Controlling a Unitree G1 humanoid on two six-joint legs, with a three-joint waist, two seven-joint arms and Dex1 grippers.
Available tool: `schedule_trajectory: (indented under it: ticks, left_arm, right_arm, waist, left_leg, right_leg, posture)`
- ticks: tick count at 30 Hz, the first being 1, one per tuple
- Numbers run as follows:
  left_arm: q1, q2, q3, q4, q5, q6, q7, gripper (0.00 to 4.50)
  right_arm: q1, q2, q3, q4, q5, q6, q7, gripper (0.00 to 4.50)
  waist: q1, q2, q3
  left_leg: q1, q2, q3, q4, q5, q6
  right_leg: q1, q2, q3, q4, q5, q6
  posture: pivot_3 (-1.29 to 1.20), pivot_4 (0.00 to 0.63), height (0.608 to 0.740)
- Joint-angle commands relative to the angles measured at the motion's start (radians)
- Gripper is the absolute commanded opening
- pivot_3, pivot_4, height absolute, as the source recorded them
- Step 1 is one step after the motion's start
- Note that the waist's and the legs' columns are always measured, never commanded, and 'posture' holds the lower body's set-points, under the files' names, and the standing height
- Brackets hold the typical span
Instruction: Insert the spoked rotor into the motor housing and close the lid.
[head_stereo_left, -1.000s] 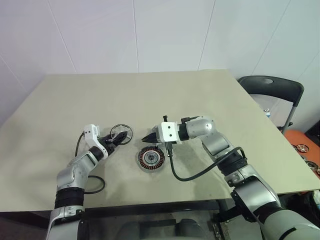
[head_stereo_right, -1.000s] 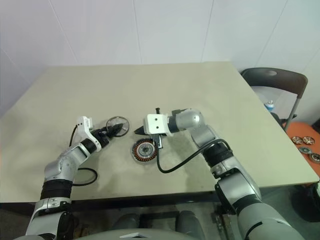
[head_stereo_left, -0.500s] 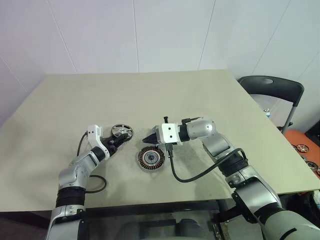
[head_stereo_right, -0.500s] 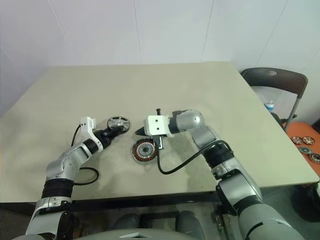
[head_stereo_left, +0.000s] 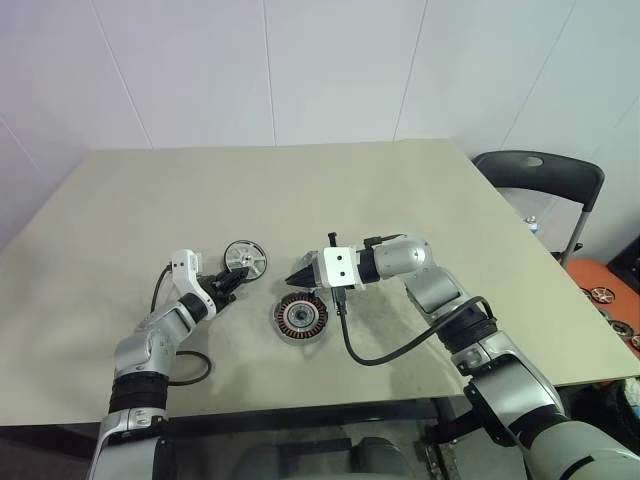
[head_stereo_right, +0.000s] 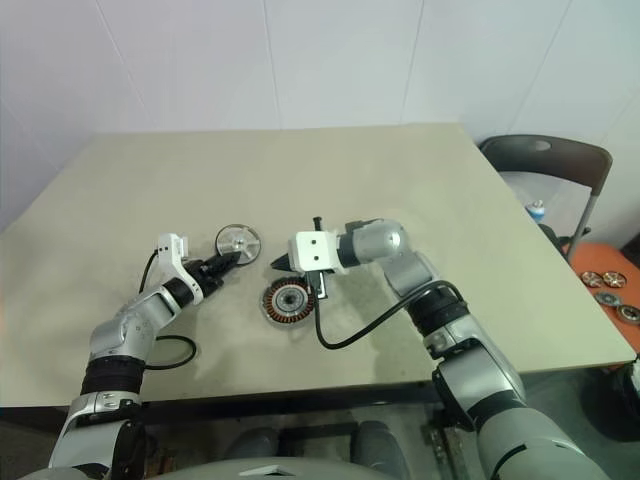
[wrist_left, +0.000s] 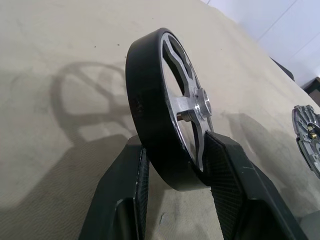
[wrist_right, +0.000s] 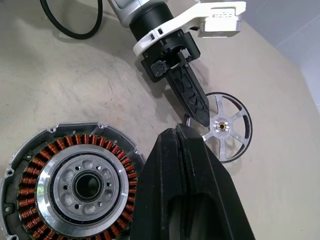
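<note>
- Between the left gripper's (wrist_left: 175, 185) two black fingers, one silver spoked rotor (wrist_left: 167, 107) with a dark rim is held tilted just above the beige table (head_stereo_left: 400, 190), its hub axis pointing mostly upward and the fingers closed against both faces.
- Just beside it lies one round motor housing (head_stereo_left: 302, 317), copper windings facing up.
- Above the housing hovers the right gripper (head_stereo_left: 297, 275), fingers pressed together, holding nothing.
</note>
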Motion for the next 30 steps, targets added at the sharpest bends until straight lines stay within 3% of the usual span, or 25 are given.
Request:
schedule_trajectory:
  ticks: [1,3,11,19,26,30]
  left_arm:
    - [-0.017,0.009,0.017,-0.015,-0.008,-0.006,-0.004,1.01]
    - [-0.019,0.011,0.019,-0.024,-0.014,0.005,-0.003,0.51]
    - [0.015,0.055,0.051,-0.233,-0.183,0.219,-0.065,0.51]
    - [0.094,0.101,0.177,-0.446,-0.468,0.474,-0.048,0.51]
    - [0.192,0.156,0.170,-0.516,-0.566,0.589,-0.059,0.51]
    - [0.214,0.178,0.123,-0.560,-0.579,0.619,-0.085,0.51]
  right_arm:
    - [-0.015,-0.004,-0.006,-0.018,0.004,-0.016,-0.004,0.00]
    - [-0.015,-0.004,-0.005,-0.018,0.004,-0.015,-0.003,0.00]
    - [-0.023,-0.009,-0.001,-0.005,0.003,-0.025,-0.002,0.00]
    - [-0.057,-0.031,-0.039,0.035,0.035,-0.019,0.011,0.00]
    - [-0.135,-0.110,-0.156,-0.002,0.214,0.223,0.150,0.00]
    - [-0.112,-0.215,-0.176,-0.048,0.239,0.295,0.245,0.00]
  waist:
    - [-0.001,0.000,0.000]
    - [-0.005,0.000,0.000]
    - [-0.003,0.000,0.000]
    - [-0.003,0.000,0.000]
    - [0.001,0.001,0.000]
    - [0.003,0.001,0.000]
  left_leg:
    - [0.000,0.000,0.000,0.000,0.000,0.000]
    - [0.000,0.000,0.000,0.000,0.000,0.000]
    - [-0.001,0.001,0.000,0.000,0.000,0.000]
    - [0.000,0.000,-0.001,0.000,0.000,0.000]
    - [0.000,0.000,-0.002,0.000,0.000,0.000]
    - [-0.001,0.000,-0.002,0.000,-0.001,-0.001]
  right_leg:
    - [0.000,0.000,0.000,0.000,0.000,0.000]
    - [0.000,0.000,0.000,0.000,0.000,0.000]
    - [-0.001,0.000,0.000,0.000,0.000,0.000]
    - [0.000,-0.001,0.000,0.000,0.000,0.000]
    - [0.000,-0.001,0.000,0.000,0.000,-0.001]
    - [0.001,-0.002,-0.001,-0.001,-0.002,-0.003]
  posture:
    - [0.00,0.000,0.740]
    - [0.00,0.000,0.740]
    - [0.00,0.000,0.740]
    - [0.00,0.000,0.740]
    - [0.00,0.000,0.740]
    - [0.00,0.000,0.740]
